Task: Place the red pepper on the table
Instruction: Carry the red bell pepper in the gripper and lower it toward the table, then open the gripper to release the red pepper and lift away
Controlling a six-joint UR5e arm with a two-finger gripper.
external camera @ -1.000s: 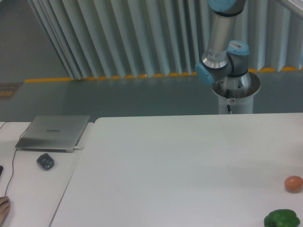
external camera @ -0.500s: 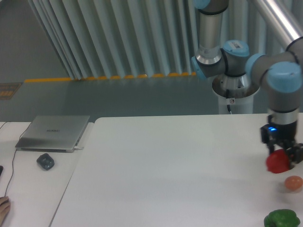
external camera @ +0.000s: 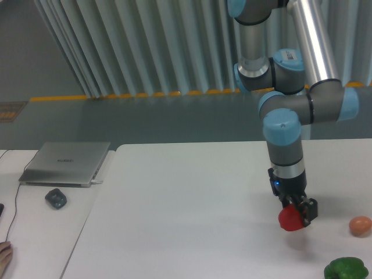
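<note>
The gripper (external camera: 298, 213) is clamped on the red pepper (external camera: 289, 220), its dark fingers closed against the pepper's upper right side. The pepper hangs just above the table (external camera: 192, 203), in the right half of the surface and somewhat nearer the front edge than the back; a faint shadow lies on the white top just beneath it, so it does not seem to be resting there yet. The arm's forearm comes straight down to the wrist, so the hold is from above.

The pepper looks small, light and glossy. Its skin is probably smooth and a little slippery, and its lobed shape means it may rock or roll a short way once let go. It seems firm enough to take a moderate squeeze without denting. The best hold is across the widest part of the body, with a finger on each of two opposite lobes.

Toward the front right corner lie a green pepper (external camera: 346, 269) and, just behind it near the right edge, an orange-brown egg-shaped thing (external camera: 360, 225). Both are well apart from the red pepper.
</note>
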